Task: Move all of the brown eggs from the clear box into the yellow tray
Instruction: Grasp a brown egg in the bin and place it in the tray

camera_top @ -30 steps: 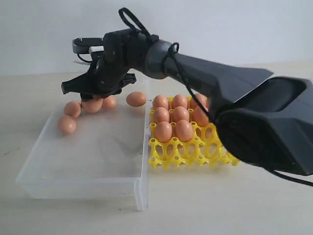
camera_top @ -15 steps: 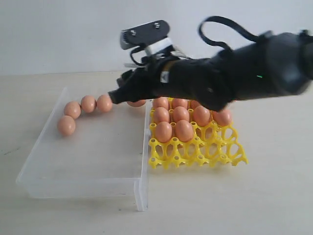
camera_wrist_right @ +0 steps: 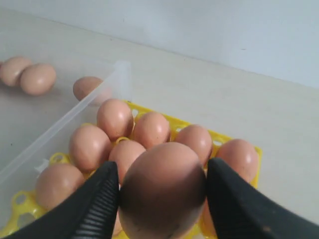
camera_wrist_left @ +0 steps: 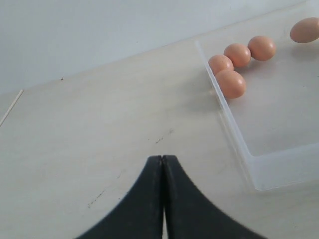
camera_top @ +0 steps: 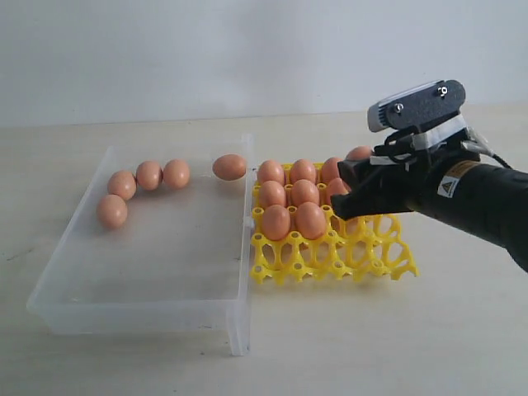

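Eggs (camera_top: pixel 149 175) are split between two containers. In the exterior view, five lie loose on the floor of the box (camera_top: pixel 132 318). Four of them form a curved line at the far left corner, touching or nearly touching one another. The fifth (camera_top: pixel 229 167) lies apart, near the far corner on the tray side. The tray (camera_top: pixel 363 257) stands just beside the box's right wall. Its back rows carry eggs seated in the cups; the front row shows bare yellow lattice.

Held egg (camera_wrist_right: pixel 162 191): gripped by the right tool (camera_wrist_right: pixel 162 168) above the tray. The two black fingers (camera_wrist_right: pixel 97 201) press against opposite sides of the shell, and the egg fills the gap between them. The right wrist view shows seated eggs behind and below it, including one at the tray's far corner away from the box. In the exterior view the right tool sits over the right half of the tray, angled down toward the box side, and its body hides part of the held egg. Whether the egg touches a cup cannot be determined.

Left tool (camera_wrist_left: pixel 163 158): fingers pressed together tip to tip, nothing between them. It hangs over bare desk (camera_wrist_left: pixel 99 124) on the outer side of the box, apart from the wall. The four clustered eggs and the fifth egg appear beyond it.
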### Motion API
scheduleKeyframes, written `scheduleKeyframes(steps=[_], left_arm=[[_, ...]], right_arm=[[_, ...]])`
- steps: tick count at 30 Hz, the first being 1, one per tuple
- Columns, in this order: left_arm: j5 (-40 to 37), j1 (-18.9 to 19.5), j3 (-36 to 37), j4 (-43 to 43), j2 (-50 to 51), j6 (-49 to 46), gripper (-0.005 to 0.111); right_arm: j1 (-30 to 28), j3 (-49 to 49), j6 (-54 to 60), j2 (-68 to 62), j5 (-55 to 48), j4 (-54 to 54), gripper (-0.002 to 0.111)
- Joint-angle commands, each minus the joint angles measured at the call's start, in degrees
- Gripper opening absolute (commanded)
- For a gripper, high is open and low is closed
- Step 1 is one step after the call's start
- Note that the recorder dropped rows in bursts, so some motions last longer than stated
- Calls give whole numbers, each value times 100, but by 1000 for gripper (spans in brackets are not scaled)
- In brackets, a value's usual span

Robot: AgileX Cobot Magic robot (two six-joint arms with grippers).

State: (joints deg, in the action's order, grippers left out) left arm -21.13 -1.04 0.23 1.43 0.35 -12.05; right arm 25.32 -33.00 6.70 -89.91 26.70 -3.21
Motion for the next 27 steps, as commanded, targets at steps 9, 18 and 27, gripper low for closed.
scheduleKeyframes(steps=[9,18,27], left_arm=[[43,-11,-23,0,-35,32,0],[43,-11,-23,0,-35,32,0],[43,-11,-23,0,-35,32,0]], right_arm=[[-40,137,-94,-807,641,44,0],[-40,123,-94,-1198,1130,-227,0],[-40,123,-308,-1457,1154,-219,0]])
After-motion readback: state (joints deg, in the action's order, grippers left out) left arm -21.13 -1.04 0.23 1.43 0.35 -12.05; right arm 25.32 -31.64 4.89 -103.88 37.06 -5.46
